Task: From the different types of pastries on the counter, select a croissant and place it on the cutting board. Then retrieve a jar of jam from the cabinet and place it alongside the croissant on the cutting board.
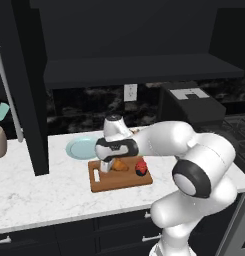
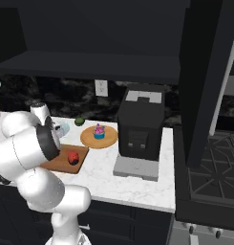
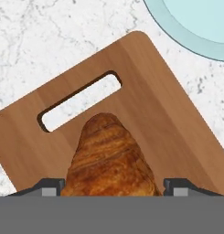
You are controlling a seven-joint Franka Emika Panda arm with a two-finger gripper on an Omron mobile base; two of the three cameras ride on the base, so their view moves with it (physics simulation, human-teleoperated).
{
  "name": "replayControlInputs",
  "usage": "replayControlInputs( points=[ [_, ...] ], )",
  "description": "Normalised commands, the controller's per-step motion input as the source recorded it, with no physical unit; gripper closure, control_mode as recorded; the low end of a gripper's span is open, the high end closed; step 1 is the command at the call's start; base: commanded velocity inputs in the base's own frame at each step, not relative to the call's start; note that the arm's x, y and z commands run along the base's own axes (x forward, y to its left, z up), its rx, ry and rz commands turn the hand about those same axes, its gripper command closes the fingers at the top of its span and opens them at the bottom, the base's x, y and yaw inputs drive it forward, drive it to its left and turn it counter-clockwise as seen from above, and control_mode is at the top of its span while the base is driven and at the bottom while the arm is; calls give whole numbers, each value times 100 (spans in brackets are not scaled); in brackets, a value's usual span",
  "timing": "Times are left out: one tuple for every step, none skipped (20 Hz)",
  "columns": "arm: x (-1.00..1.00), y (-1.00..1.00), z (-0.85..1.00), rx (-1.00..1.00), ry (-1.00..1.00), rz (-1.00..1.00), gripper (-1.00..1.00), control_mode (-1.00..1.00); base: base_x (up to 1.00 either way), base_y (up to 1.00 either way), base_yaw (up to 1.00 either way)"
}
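**Progress check: jam on the board, pincer hanging around the croissant**

Pincer (image 3: 111,185) sits low over the cutting board (image 1: 120,180), tips spread either side of the croissant (image 3: 111,160). Can't tell if they're touching it or already clear. The croissant is near the board's handle slot, and the jar of jam (image 1: 141,167) stands just beside it, so whether the task is done yet I can't say. Further back on the worktop (image 1: 39,192): a pale blue plate (image 1: 80,148), and the cupcake (image 2: 98,131) on its wooden plate.
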Motion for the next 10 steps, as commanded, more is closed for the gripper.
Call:
replayControlInputs(
  points=[
    [-46,0,-19,9,-1,-7,100,-100,0,0,0],
    [-37,0,-38,6,-3,-7,100,-100,0,0,0],
    [-41,0,-33,5,-5,-7,100,-100,0,0,0],
    [-37,0,-31,3,-7,-6,100,-100,0,0,0],
    [-21,0,-24,3,-6,-4,100,-100,0,0,0],
    [-14,-6,-26,3,-5,-3,100,-100,0,0,0],
    [-2,-10,-31,2,-2,-1,100,-100,0,0,0],
    [-1,-10,-31,0,-5,-1,100,-100,0,0,0],
    [-6,-9,-31,1,-5,0,100,-100,0,0,0],
    [-3,-8,-32,1,-3,0,100,-100,0,0,0]
  ],
)
